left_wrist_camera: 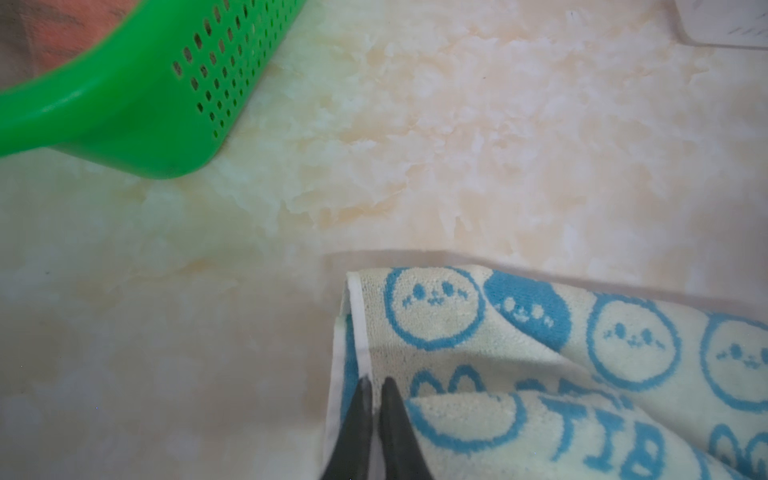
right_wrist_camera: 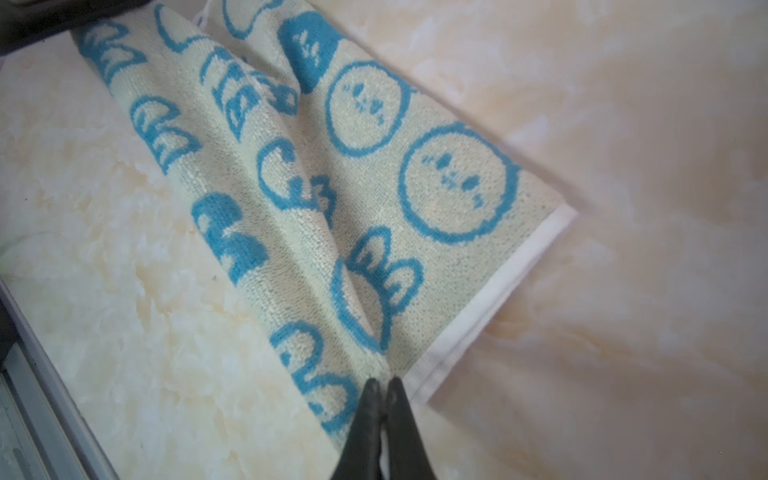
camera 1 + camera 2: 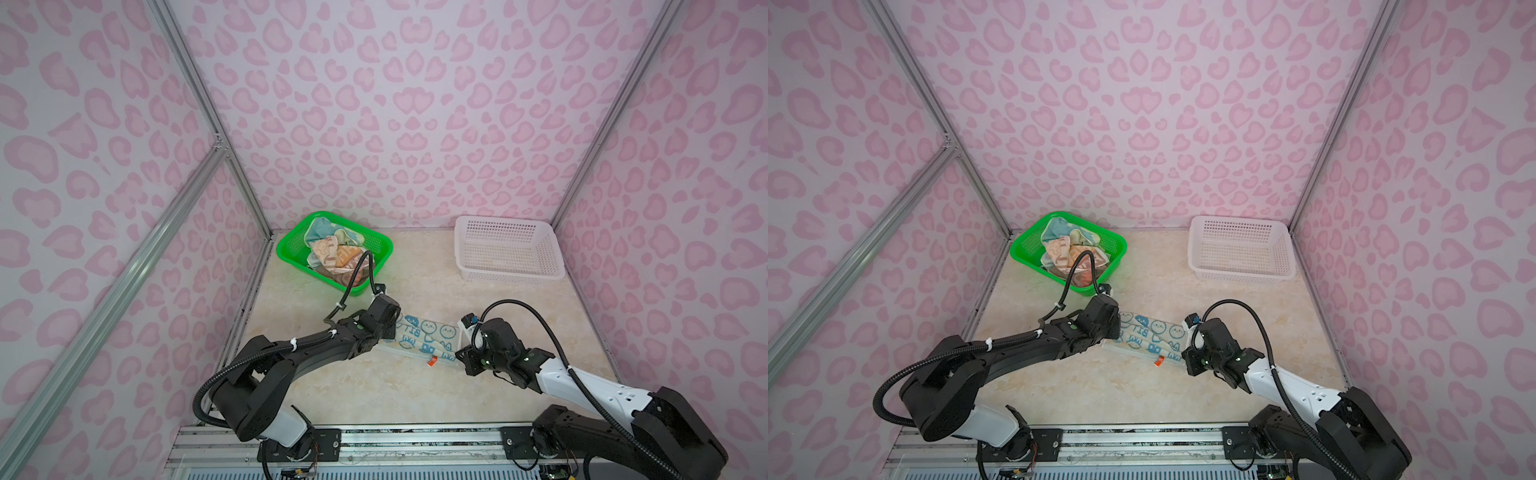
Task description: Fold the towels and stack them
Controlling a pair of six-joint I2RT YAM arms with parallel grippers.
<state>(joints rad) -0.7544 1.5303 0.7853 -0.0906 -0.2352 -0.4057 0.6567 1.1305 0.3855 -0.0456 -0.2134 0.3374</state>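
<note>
1. I see the folded cream terry towel with blue rabbits (image 3: 424,338) lying mid-way on the marbled beige desk (image 3: 374,390).
2. Left hand (image 1: 377,382): a slit apart astride its 9 o'clock hem; I cannot tell if it grips.
3. Right hand (image 2: 384,384): nearly closed at its 3 o'clock end; I cannot tell its grip either.

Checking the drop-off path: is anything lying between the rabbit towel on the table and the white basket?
Nothing visible does. Bare table lies between the rabbit towel and the white basket; the green basket sits well off to the left.
</note>
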